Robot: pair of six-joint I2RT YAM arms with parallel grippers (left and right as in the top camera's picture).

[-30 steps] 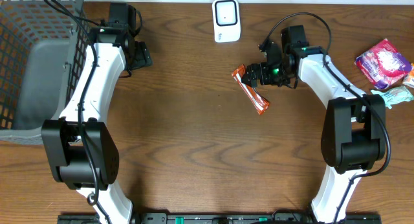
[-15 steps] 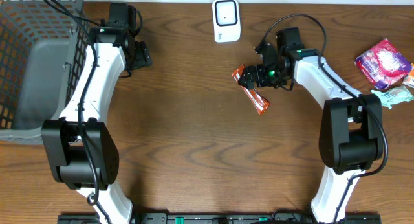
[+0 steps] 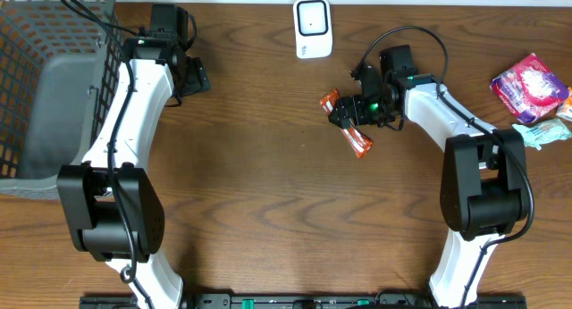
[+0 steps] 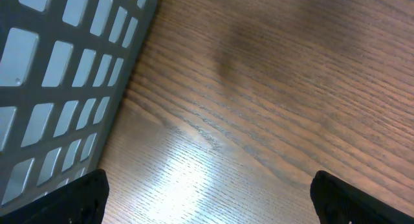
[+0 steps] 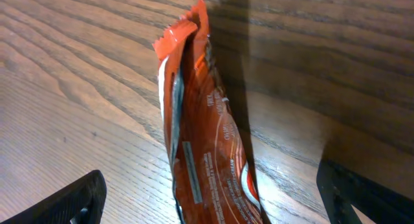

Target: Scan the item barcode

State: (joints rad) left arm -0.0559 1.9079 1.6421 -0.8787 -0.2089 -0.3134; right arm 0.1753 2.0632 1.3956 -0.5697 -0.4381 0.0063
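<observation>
Now the right pincer hangs spread over the orange snack packet, which lies on the table; the left pincer, also spread, sits beside the grey basket.

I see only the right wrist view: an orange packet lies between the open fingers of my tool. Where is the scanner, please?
Observer: The small white rectangular scanner stands at the far edge of the wooden table, beyond the orange foil snack packet, not touching it.
Operator: Is the left tool free?
Observer: Yes, the left tool is open and empty, beside the grey plastic mesh basket.
Operator: Other items?
Observer: A purple-pink pouch lies at the right edge.
</observation>
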